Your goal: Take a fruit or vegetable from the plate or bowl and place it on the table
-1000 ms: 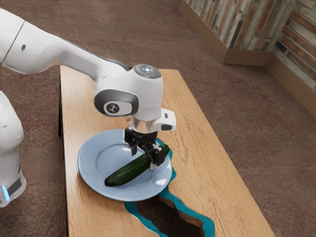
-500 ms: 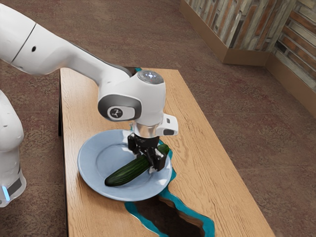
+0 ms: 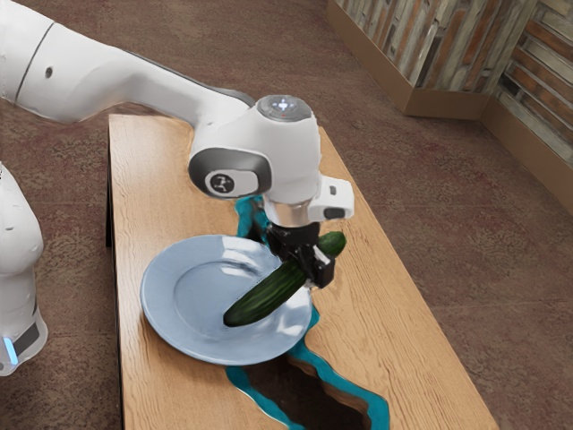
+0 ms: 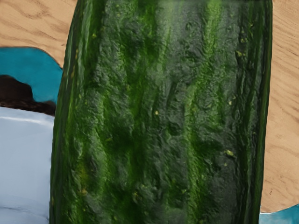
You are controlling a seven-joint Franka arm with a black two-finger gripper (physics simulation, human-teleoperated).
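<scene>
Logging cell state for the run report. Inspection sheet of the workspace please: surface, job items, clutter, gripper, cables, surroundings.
Surface: wood-grain table with a dark, teal-edged inlay.
Job's things: light blue plate on the table; cucumber in the grasp, one end over the plate, the other beyond its rim.
Clutter: nothing seen.
Gripper: black two-finger gripper, shut on the cucumber.
Cables: nothing seen.
Surroundings: brown patterned floor, plank-patterned wall.

Cucumber (image 3: 262, 300) partly behind gripper (image 3: 303, 267), arm (image 3: 134, 76) cut off
</scene>
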